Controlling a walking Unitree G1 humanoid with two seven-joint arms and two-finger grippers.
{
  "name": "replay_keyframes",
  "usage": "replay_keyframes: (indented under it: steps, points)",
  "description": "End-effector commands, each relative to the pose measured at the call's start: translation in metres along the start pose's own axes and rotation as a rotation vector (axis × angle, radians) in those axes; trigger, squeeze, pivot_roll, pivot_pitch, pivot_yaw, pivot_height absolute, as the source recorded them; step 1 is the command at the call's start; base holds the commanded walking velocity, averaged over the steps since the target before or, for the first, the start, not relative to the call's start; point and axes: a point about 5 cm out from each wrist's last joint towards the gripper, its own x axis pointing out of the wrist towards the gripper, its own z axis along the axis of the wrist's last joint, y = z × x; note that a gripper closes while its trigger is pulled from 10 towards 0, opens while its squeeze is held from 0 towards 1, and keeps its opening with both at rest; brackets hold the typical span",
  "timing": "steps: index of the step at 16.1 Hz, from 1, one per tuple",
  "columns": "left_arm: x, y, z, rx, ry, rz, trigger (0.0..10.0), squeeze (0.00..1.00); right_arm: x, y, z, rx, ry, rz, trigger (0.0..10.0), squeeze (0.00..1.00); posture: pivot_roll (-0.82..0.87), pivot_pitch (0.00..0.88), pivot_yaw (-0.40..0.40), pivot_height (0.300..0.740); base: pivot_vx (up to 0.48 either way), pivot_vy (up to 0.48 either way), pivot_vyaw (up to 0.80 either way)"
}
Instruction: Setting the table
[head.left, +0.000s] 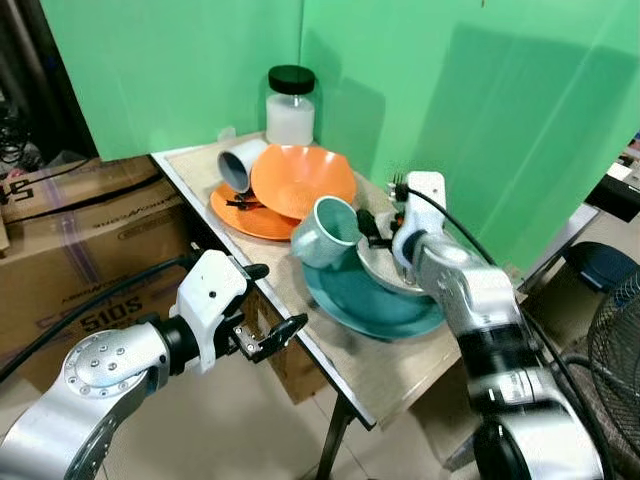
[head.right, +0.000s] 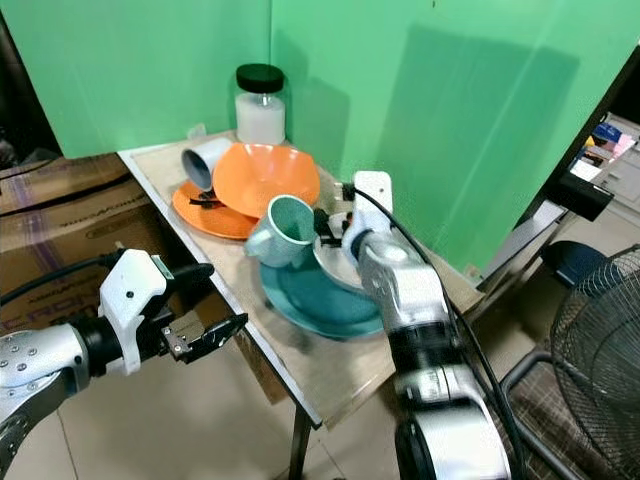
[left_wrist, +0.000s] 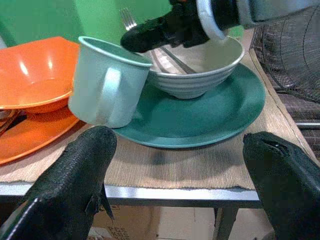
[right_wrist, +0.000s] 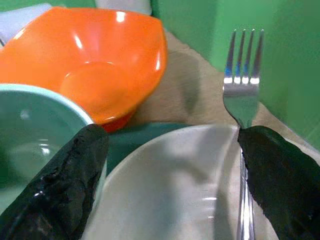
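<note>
"510S" on cardboard box (head.left: 90, 260)

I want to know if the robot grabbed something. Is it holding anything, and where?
Nothing is held. The left claw hangs open beside the table. The right claw is open above the white bowl, next to the fork.

My left gripper (head.left: 268, 338): fingers spread, held low, forearm bent. My right gripper (head.left: 372, 228): fingers parted, arm extended forward.
</note>
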Motion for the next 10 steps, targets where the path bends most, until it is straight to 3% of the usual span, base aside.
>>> replay_keyframes:
  steps: [1,6,10]
  points:
    - [0.000,0.000,0.003,0.018,-0.011,-0.009,10.0,0.00,0.003,-0.006,-0.003,0.019,0.043,-0.034,10.0,0.00,0.18,0.000,-0.081,0.740,0.000,0.000,0.00]
    - [0.000,-0.001,0.004,0.021,-0.018,-0.010,10.0,0.00,0.008,-0.016,0.005,0.087,0.033,-0.090,10.0,0.00,0.18,0.000,-0.082,0.740,0.000,0.000,0.00]
    - [0.000,0.000,0.005,0.028,-0.022,-0.008,10.0,0.00,0.002,-0.026,0.019,0.105,-0.006,-0.104,10.0,0.00,0.18,0.000,-0.077,0.740,0.000,0.000,0.00]
